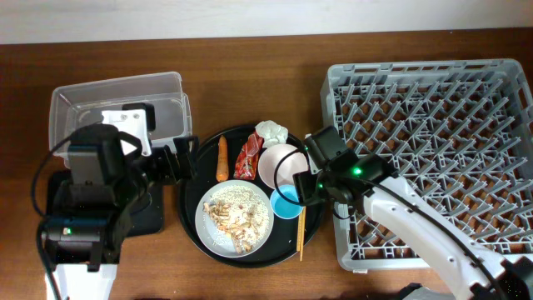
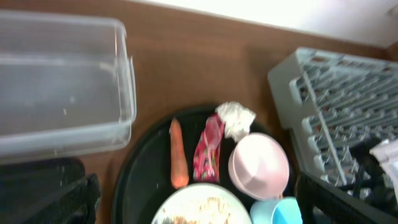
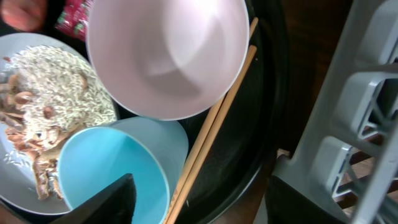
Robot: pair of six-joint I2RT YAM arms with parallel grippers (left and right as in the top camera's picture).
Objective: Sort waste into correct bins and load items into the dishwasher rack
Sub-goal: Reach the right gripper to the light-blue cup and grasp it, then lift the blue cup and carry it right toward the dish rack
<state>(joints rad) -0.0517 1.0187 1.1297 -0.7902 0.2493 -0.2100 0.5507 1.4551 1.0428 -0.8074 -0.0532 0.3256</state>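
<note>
On the round black tray (image 1: 190,223) lie an orange carrot (image 1: 221,158), a red wrapper (image 1: 251,155), a white tissue (image 1: 271,131), a pinkish-white bowl (image 1: 281,165), a light blue cup (image 1: 286,202), and a pale grey plate (image 1: 235,218) with rice scraps. Two chopsticks (image 1: 301,233) lie at the tray's right side. My right gripper (image 1: 305,185) is open, low over the cup (image 3: 118,165) and chopsticks (image 3: 214,130), one finger at the cup's mouth (image 3: 205,199). My left gripper (image 1: 175,162) is open and empty at the tray's left edge, high up and left of the carrot (image 2: 178,163) and plate (image 2: 199,208).
The grey dishwasher rack (image 1: 433,158) fills the right side, close to my right wrist. The clear tub (image 1: 117,104) stands at the back left. The flat black tray (image 1: 156,212) lies in front of it, mostly under my left arm.
</note>
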